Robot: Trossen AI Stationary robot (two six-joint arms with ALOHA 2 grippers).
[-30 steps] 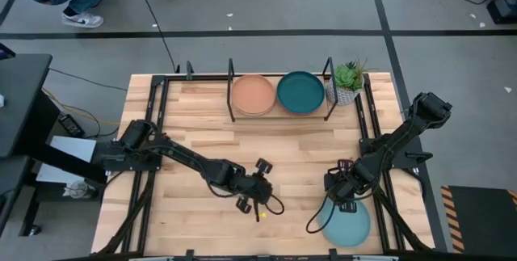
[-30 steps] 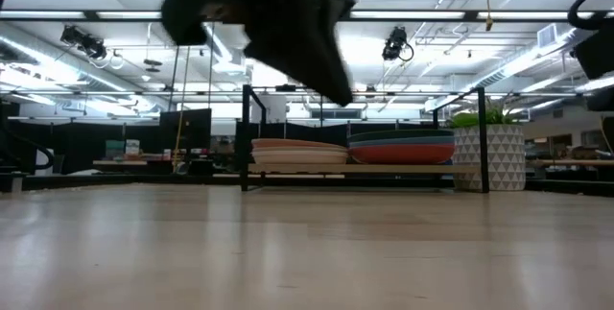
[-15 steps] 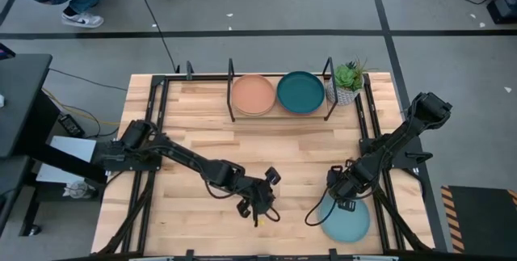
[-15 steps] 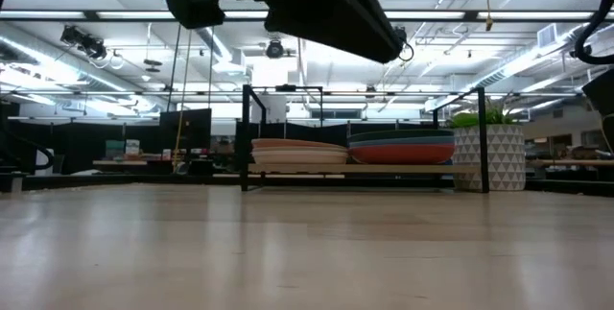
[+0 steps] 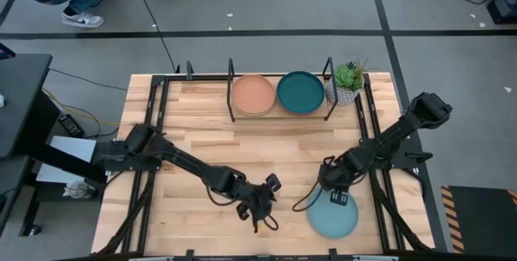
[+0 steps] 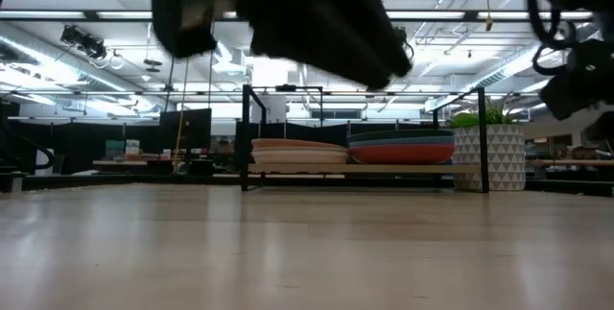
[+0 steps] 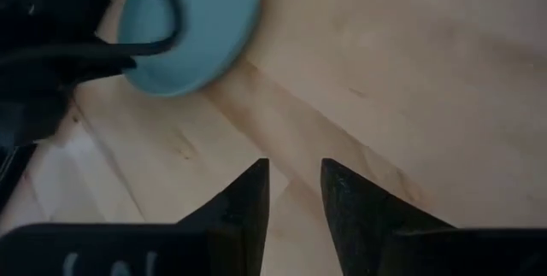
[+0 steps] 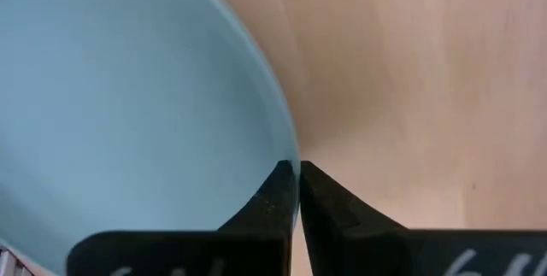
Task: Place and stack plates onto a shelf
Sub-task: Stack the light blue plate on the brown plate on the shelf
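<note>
The right jaws [image 8: 297,192] are closed on the rim of the light aqua plate [image 5: 332,217], which extends from them toward the near edge of the bench [image 5: 266,144]; the shelf [image 5: 279,114] stands well beyond them. With such a thin edge grip, the plate may tilt or slip out during the carry. The left jaws [image 7: 295,192] hover just beside, slightly parted and empty, and may collide with the plate.

Bright, even overhead light; low view's near arm blurred w/ motion.

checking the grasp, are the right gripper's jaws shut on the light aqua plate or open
Shut on it: the right gripper pinches the light aqua plate at its rim, jaws nearly touching.
</note>
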